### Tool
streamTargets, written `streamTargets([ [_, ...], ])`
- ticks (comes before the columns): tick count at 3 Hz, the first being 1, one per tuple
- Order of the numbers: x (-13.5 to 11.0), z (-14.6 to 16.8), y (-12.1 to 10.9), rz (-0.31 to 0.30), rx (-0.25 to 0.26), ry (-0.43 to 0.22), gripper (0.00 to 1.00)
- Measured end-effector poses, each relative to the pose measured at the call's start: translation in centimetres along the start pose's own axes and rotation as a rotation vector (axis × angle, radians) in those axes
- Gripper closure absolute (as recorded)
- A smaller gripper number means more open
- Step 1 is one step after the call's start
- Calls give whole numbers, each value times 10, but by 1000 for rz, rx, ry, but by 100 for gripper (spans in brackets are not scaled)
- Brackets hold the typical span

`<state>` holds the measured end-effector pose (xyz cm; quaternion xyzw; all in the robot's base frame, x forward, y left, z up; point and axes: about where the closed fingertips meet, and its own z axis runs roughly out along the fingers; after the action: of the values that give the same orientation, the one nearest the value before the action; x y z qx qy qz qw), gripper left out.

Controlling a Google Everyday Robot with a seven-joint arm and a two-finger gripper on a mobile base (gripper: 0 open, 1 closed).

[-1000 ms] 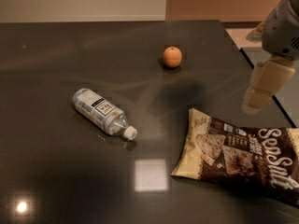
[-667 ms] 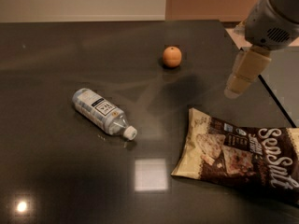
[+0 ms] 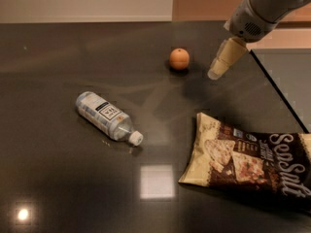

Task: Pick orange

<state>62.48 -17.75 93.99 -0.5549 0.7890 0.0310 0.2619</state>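
Observation:
The orange (image 3: 179, 58) is a small round fruit with a dark stem dimple. It sits on the dark table (image 3: 58, 169) towards the far middle. My gripper (image 3: 215, 74) hangs from the grey arm entering at the top right. Its cream-coloured fingertips are just right of the orange, a short gap away, above the table surface. It holds nothing.
A clear plastic bottle (image 3: 108, 118) with a white cap lies on its side left of centre. A brown and cream snack bag (image 3: 252, 163) lies at the front right. The table's right edge (image 3: 279, 89) runs diagonally behind the gripper.
My gripper has moved left and farther across the table, from beyond the bag's right side to just right of the orange. The orange, bottle and bag have not moved.

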Motion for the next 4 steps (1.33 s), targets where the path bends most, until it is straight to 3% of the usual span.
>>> streamTargets([
  [2,-25,72,-52,59,-42,-61,0],
  [3,-43,99,-57,60,-72,-78,0],
  [4,-64,129,-36,60,-111,-97,0],
])
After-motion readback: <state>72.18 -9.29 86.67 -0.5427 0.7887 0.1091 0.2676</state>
